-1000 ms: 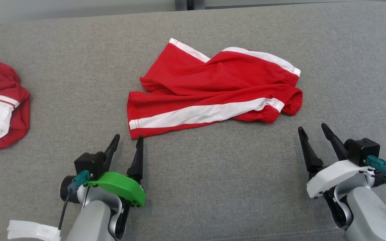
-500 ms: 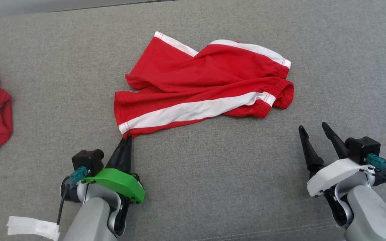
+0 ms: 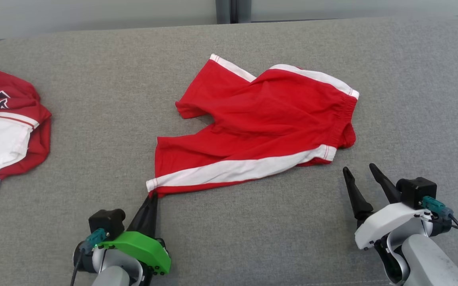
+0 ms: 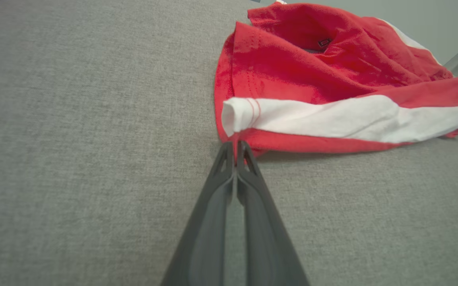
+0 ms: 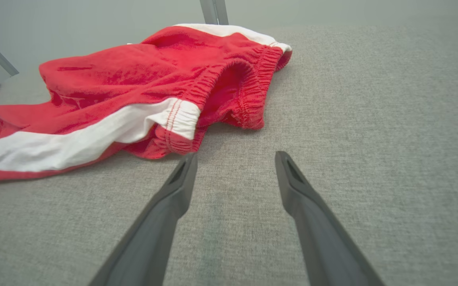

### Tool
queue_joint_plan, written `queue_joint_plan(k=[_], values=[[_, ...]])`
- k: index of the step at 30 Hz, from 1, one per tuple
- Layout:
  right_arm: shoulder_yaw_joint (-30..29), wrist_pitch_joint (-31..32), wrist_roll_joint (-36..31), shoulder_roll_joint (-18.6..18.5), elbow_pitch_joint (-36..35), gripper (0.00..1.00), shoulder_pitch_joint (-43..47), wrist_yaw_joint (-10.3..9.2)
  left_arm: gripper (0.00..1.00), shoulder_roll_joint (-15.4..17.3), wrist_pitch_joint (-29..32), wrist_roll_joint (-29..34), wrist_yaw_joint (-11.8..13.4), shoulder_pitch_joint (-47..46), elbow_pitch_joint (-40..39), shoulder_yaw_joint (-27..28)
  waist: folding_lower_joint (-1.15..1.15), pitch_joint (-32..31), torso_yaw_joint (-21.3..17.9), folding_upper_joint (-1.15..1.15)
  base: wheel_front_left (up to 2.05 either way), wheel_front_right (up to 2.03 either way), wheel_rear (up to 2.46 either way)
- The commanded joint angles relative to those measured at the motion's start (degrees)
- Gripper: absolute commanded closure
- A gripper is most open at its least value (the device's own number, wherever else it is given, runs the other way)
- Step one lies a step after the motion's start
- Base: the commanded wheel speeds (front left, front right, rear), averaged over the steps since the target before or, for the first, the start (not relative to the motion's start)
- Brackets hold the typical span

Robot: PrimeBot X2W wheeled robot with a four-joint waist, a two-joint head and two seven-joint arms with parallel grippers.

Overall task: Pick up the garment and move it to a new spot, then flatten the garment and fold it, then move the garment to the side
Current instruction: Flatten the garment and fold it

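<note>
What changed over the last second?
The left end effector closed on the near hem corner of the red shorts and pulled it toward the robot, spreading that leg out. The right end effector stayed open, off the cloth; the red-and-white garment at left stayed put.

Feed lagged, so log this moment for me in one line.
left gripper: shut on red shorts at leg-hem corner | right gripper: open, short of waistband | red shorts: rumpled, lying on grey cushion
</note>
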Motion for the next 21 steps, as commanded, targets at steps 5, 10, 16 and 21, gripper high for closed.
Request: queue_joint_plan(k=[5, 10, 16, 21], values=[[0.9, 0.0, 1.0, -0.1, 0.2, 0.00, 1.1, -0.10, 0.58, 1.4, 0.0, 2.4, -0.2, 1.3, 1.0, 4.4, 0.00, -2.1, 1.4, 0.00, 0.00, 0.00, 0.00], [1.8, 0.0, 1.4, 0.2, 0.5, 0.00, 1.3, -0.10, 0.00, 0.8, 0.0, 4.3, -0.2, 1.9, 1.6, 6.5, 0.00, -3.0, 1.1, 0.00, 0.00, 0.00, 0.00], [2.0, 0.0, 1.8, 0.5, 0.2, 0.00, 1.9, -0.10, 0.00, 0.3, 0.0, 8.3, -0.1, 3.7, 0.5, 10.8, 0.00, -4.2, 0.8, 0.00, 0.00, 0.00, 0.00], [0.8, 0.0, 0.8, 1.1, -0.6, 0.00, 3.1, -0.10, 0.00, 0.0, 0.0, 11.5, 0.4, 6.5, -3.4, 13.9, 0.00, -5.9, 0.9, 0.00, 0.00, 0.00, 0.00]])
